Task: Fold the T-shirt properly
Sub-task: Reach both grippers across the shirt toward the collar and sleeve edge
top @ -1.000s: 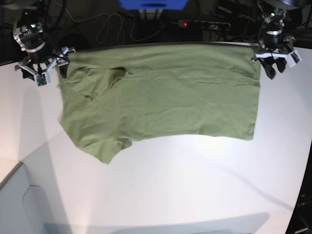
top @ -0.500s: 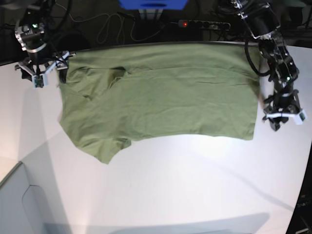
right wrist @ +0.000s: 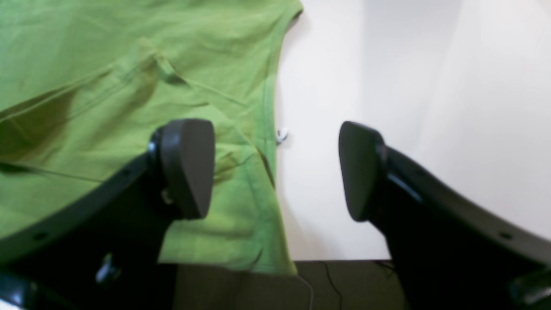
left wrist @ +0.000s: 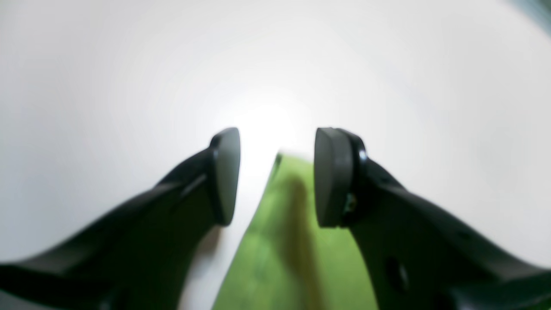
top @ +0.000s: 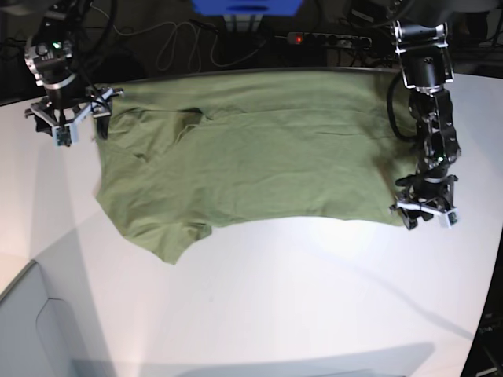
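White table (top: 275,298) under bright glare; power strip (top: 328,38), cables (top: 169,47) behind

The base view is evenly lit from above, with a bright sheen on the white table (top: 259,290) just below centre and a dark, dim top edge. Long soft shadows cross its lower right and left. The left wrist view is blurred throughout, glare washing out its centre. The right wrist view is sharper, its near fingers (right wrist: 189,165) soft.
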Controlling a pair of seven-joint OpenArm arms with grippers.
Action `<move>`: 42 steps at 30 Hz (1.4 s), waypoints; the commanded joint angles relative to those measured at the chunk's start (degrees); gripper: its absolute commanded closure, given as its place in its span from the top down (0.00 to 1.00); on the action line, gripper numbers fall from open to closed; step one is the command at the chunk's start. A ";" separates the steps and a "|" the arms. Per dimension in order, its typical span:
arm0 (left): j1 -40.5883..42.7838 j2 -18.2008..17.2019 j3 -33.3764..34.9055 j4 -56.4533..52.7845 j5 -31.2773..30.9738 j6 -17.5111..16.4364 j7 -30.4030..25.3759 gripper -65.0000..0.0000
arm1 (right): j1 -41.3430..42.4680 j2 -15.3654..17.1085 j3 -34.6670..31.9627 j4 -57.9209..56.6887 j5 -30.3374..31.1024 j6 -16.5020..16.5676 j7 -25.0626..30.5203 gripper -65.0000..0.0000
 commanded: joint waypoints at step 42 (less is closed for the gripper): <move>-7.15 3.59 0.13 -12.95 11.47 0.08 -6.53 0.41 | 0.70 2.01 0.61 0.99 0.34 0.19 1.24 0.66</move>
